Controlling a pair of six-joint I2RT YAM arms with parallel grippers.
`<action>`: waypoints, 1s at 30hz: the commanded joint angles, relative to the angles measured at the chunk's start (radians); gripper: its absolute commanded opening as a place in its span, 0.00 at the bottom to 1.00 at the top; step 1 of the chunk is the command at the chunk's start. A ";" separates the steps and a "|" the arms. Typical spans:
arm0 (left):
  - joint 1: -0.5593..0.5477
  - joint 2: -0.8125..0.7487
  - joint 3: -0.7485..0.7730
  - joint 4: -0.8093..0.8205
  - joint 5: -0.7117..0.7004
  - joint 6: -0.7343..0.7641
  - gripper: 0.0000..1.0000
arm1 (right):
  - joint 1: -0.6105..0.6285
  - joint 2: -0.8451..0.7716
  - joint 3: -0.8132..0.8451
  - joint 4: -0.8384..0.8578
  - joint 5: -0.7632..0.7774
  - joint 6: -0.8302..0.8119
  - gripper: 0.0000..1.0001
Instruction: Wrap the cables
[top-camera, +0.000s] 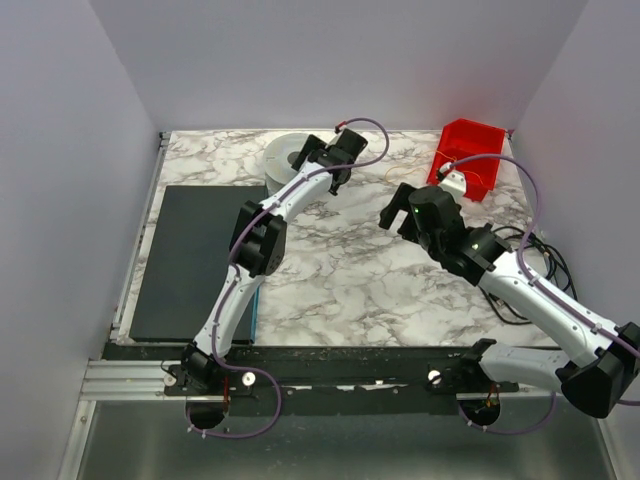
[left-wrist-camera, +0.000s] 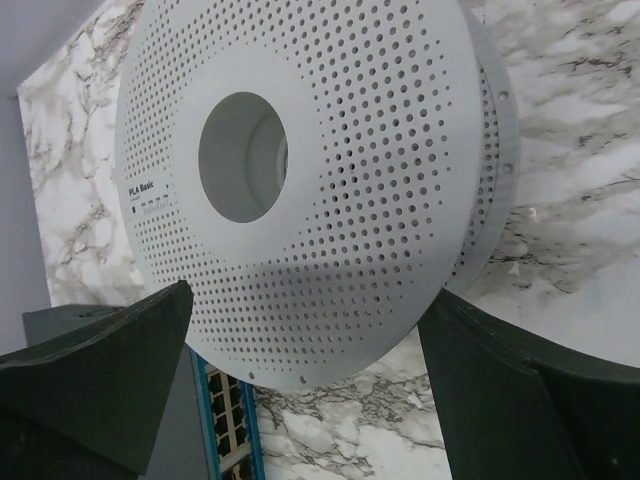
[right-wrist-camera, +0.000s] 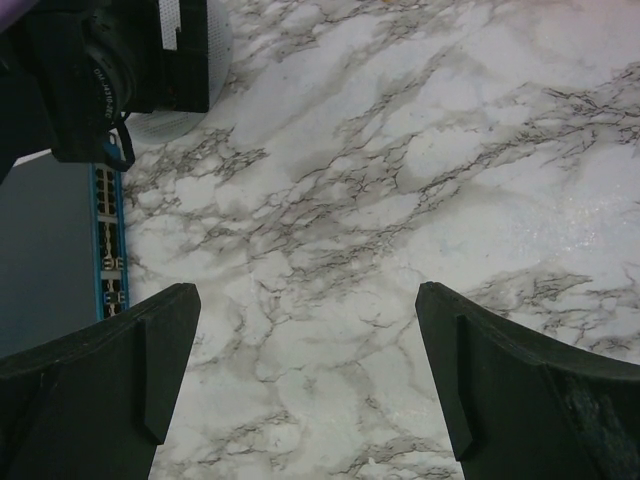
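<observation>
The cables show as black loops at the table's right, beside my right arm. They do not appear in either wrist view. My left gripper stands open at a white perforated spool at the table's far side. In the left wrist view the spool's flange fills the frame. Its lower rim hangs between the black fingers without touching them, at my left gripper. My right gripper is open over bare marble, holding nothing.
A red bin stands at the far right. A dark flat slab covers the left side, with a blue-edged port strip along its right edge. Thick black cables loop beside the right arm. Grey walls close in three sides.
</observation>
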 joint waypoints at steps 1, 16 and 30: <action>0.001 0.047 -0.003 0.065 -0.114 0.134 0.93 | -0.005 0.013 0.037 0.010 -0.008 -0.017 1.00; 0.002 0.048 -0.007 0.110 -0.165 0.176 0.17 | -0.005 0.009 0.023 0.012 -0.012 -0.011 1.00; -0.066 -0.240 -0.097 0.134 -0.083 0.106 0.00 | -0.005 -0.021 0.000 0.011 -0.002 0.025 1.00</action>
